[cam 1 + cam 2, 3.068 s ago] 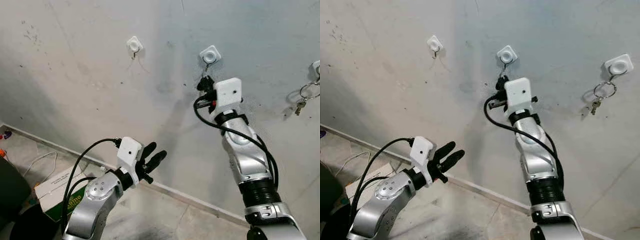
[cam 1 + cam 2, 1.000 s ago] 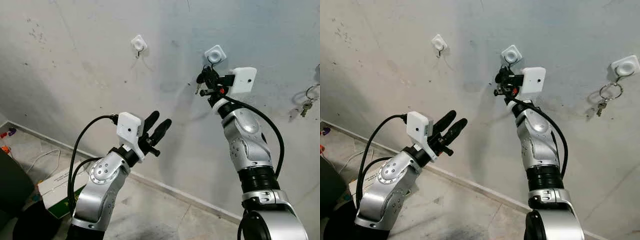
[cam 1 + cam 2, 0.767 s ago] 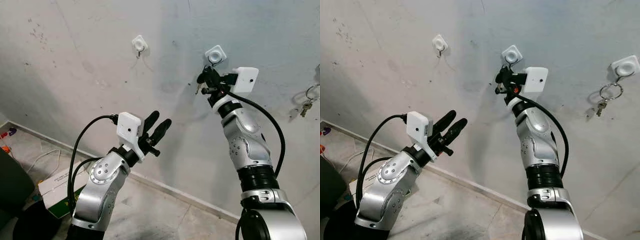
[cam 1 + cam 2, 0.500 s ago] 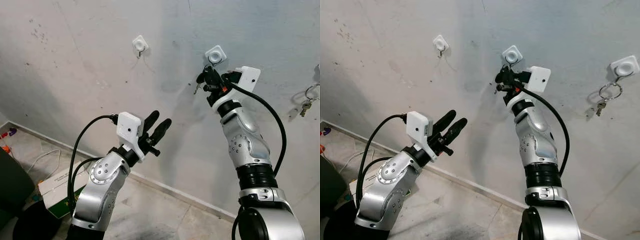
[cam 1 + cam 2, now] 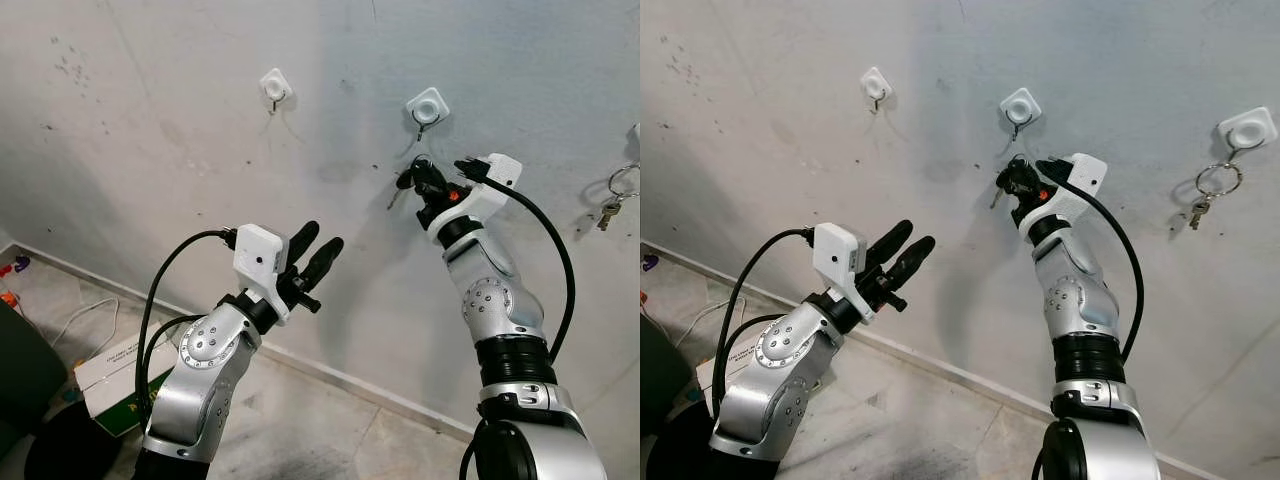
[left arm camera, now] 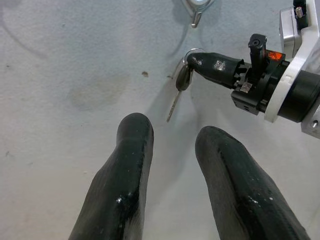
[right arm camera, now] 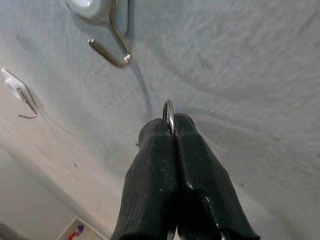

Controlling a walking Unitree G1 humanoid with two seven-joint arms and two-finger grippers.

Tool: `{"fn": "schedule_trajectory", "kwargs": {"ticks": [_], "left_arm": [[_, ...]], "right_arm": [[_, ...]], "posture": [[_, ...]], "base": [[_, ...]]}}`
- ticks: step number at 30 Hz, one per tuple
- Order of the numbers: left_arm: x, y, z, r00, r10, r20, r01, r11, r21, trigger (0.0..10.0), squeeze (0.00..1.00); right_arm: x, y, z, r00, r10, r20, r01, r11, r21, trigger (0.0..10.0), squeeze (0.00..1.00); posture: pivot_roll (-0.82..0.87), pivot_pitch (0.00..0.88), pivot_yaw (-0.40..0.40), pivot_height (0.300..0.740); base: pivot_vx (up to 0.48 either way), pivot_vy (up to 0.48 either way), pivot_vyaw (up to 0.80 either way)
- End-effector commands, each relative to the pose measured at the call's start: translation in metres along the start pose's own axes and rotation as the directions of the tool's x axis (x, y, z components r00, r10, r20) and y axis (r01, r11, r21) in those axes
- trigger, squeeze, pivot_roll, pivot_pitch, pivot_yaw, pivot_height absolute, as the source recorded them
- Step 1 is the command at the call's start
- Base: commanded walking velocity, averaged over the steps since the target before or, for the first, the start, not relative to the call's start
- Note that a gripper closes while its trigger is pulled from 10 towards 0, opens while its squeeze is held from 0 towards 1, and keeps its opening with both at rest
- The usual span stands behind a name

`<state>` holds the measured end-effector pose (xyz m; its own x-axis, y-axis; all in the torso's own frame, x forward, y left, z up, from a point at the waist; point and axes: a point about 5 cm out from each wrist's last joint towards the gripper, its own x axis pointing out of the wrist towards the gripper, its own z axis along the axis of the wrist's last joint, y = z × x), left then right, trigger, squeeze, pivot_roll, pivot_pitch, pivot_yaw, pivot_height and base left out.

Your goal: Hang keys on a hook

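Observation:
My right gripper (image 5: 408,178) is raised against the wall, shut on a key ring (image 7: 168,114) from which a key (image 6: 176,98) dangles. It is just below and slightly left of the middle white hook (image 5: 426,107); the ring is apart from the metal hook (image 7: 113,46). My left gripper (image 5: 318,246) is held up lower on the left, open with nothing between its fingers (image 6: 127,175). A second white hook (image 5: 273,87) on the wall at upper left is bare.
A third hook (image 5: 1246,130) at the far right carries another ring with keys (image 5: 1211,186). Along the wall's foot runs a baseboard above a tiled floor. A white and green box (image 5: 112,385) and cables lie at lower left.
My right gripper has stayed just below the middle hook and rotated. The left arm has moved up.

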<state>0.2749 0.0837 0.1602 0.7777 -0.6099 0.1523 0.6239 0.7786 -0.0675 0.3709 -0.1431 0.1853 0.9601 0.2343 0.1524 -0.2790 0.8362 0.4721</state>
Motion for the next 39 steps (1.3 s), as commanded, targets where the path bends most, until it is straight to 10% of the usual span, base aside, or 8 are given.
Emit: {"fn": "schedule_trajectory", "kwargs": {"ticks": [1, 39], "left_arm": [[-0.001, 0.002, 0.002, 1.0, 0.009, 0.004, -0.009, 1.0, 0.022, 10.0, 0.0], [0.0, 0.001, 0.001, 1.0, 0.004, 0.002, -0.004, 1.0, 0.029, 10.0, 0.0]], "right_arm": [[0.0, 0.003, 0.0, 1.0, 0.002, -0.003, -0.002, 1.0, 0.009, 10.0, 0.0], [-0.008, 0.024, 0.028, 0.97, 0.227, 0.083, -0.223, 0.973, -0.055, 10.0, 0.0]], "posture": [[-0.02, 0.0, 0.108, 0.74], [-0.01, 0.0, 0.107, 0.74]], "base": [[0.0, 0.0, 0.0], [0.0, 0.0, 0.0]]}}
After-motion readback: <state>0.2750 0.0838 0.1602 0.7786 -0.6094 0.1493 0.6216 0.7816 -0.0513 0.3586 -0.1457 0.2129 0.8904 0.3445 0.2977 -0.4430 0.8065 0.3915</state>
